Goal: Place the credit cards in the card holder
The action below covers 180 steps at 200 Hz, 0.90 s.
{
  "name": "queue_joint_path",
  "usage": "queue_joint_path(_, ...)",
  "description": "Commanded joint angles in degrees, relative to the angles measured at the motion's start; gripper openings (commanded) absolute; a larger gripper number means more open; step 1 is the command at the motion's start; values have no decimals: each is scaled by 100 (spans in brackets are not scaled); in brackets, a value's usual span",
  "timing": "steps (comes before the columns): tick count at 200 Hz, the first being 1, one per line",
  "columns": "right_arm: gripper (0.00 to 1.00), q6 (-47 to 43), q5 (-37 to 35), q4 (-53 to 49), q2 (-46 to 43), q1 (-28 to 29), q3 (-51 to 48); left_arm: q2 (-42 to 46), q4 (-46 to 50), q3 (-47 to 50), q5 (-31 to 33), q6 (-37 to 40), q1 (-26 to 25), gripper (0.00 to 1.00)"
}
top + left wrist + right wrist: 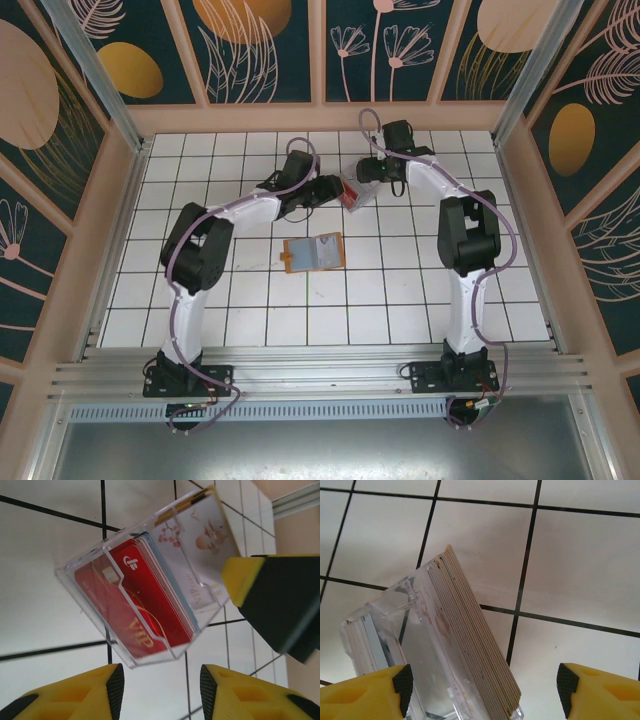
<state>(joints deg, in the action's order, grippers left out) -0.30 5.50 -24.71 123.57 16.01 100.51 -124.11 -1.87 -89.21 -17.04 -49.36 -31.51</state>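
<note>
Left gripper (159, 692) stands part open with its fingers empty; your box (75, 570) sits just beyond the tips. Right gripper (484, 685) is spread wide, with the box close by one finger and well off the other. Cards (137, 597) are all in the clear box, packed as two stacks. You have red ones in front with gold "VIP" lettering, and whitish ones behind with a pink floral print. Edge-on from the right wrist they read as thin tan layers. Holder (313, 252) lies open and flat on the table (400, 300), nearer the arm bases than both grippers and well apart from the box. It shows an orange edge at left and grey lining facing up.
</note>
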Motion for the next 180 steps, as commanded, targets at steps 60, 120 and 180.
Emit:
queue_joint_path(60, 78, -295, -474, -446, 584, 128, 805, -872, 430, -768, 175, 353, -4, 47)
queue_joint_path(120, 66, -184, -797, -253, 497, 49, 749, -1102, 464, -927, 236, 331, 3, 47)
queue_joint_path(180, 61, -173, -887, -94, 240, 36, 569, -1062, 336, -782, 201, 244, -5, 47)
